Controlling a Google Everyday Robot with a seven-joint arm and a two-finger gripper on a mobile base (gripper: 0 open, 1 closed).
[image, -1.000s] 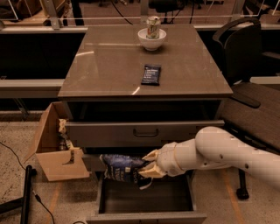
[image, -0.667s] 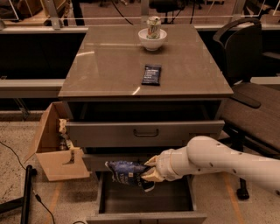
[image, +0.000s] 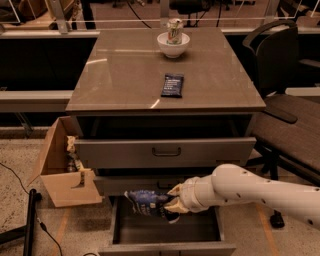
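Observation:
My gripper (image: 172, 201) is at the end of the white arm that reaches in from the right, low in front of the cabinet. It is shut on a blue crinkled snack bag (image: 146, 202), which sticks out to the left of the fingers. The bag hangs just above the inside of the open bottom drawer (image: 165, 231). The middle drawer (image: 165, 150) above it is pulled out a little.
On the cabinet top (image: 125, 75) stand a white bowl (image: 173, 46) holding a can (image: 174, 30) and a dark flat packet (image: 173, 85). An open cardboard box (image: 62, 170) sits on the floor at the left. A black office chair (image: 285, 100) stands at the right.
The gripper and the blue bag have shifted right and slightly down, nearer the middle of the open bottom drawer. Nothing on the cabinet top has moved.

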